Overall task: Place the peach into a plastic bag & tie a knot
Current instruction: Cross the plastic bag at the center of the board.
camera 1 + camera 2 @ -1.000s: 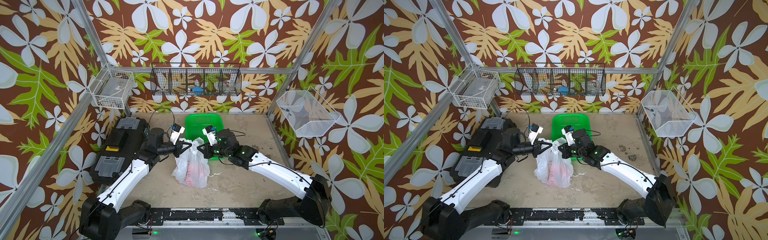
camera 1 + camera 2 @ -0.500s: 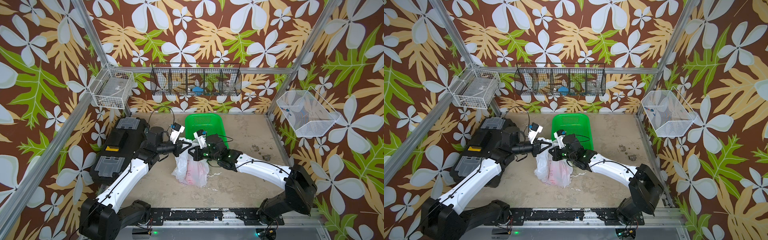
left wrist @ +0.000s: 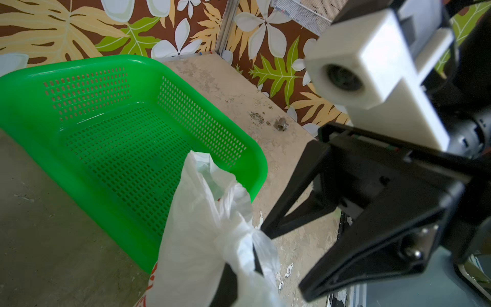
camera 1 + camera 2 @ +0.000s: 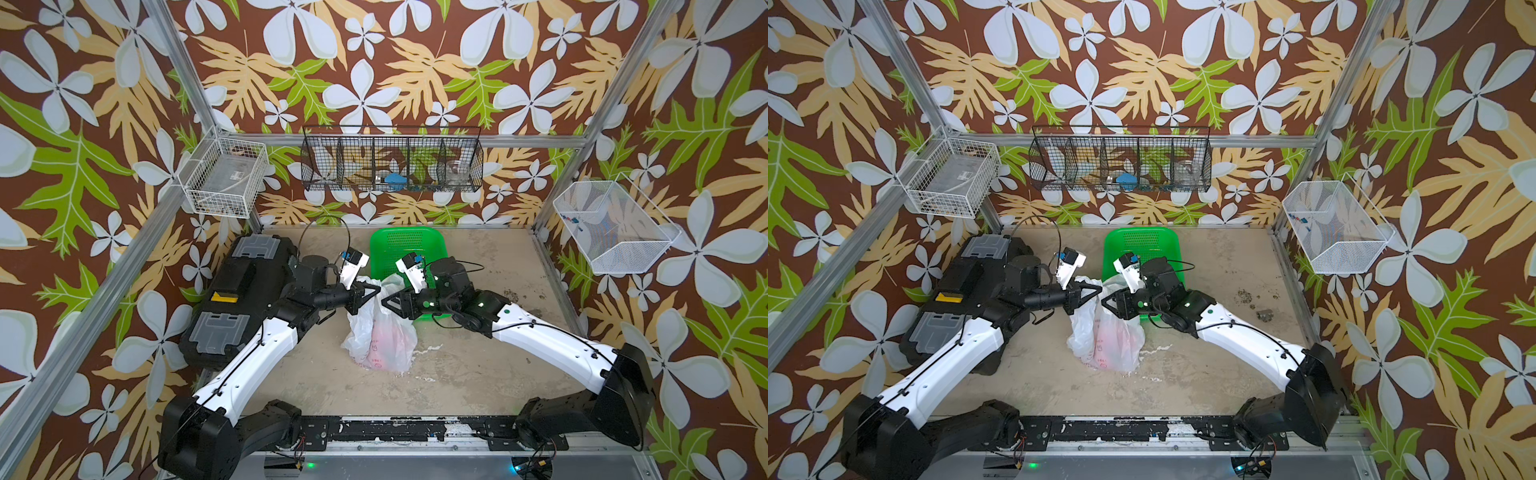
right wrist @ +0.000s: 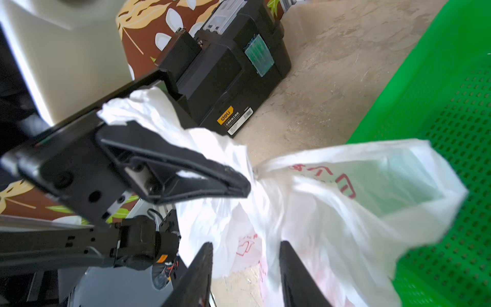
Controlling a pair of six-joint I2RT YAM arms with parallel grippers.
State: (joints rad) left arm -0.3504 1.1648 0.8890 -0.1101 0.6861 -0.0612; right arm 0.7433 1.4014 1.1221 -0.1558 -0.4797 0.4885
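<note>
Both top views show the thin, crinkly, translucent white plastic bag (image 4: pixel 380 347) (image 4: pixel 1106 345) standing on the worn beige bench (image 4: pixel 478 365), touching the front of the green perforated plastic basket (image 4: pixel 409 245). The pinkish lump inside is the peach (image 4: pixel 385 334), I'd say. The left pincer (image 4: pixel 375 293) is clamped on a bunched strip at the bag's top. The right pincer (image 4: pixel 387 305) sits just beside it, jaws apart, holding nothing. I can't see a knot.

In the left wrist view, the left pincer's black fingers (image 3: pixel 228 281) pinch a thick gathered bunch of film. One hard tug and I reckon it slips out or tears.

The right wrist view is a bit blurry, but loose plastic hangs between the right pincer's (image 5: pixel 245 255) spread jaws. If it closes there it may catch the bag's wall instead of a handle, and then the mouth gapes. The two pincers are also near enough to bump each other.
</note>
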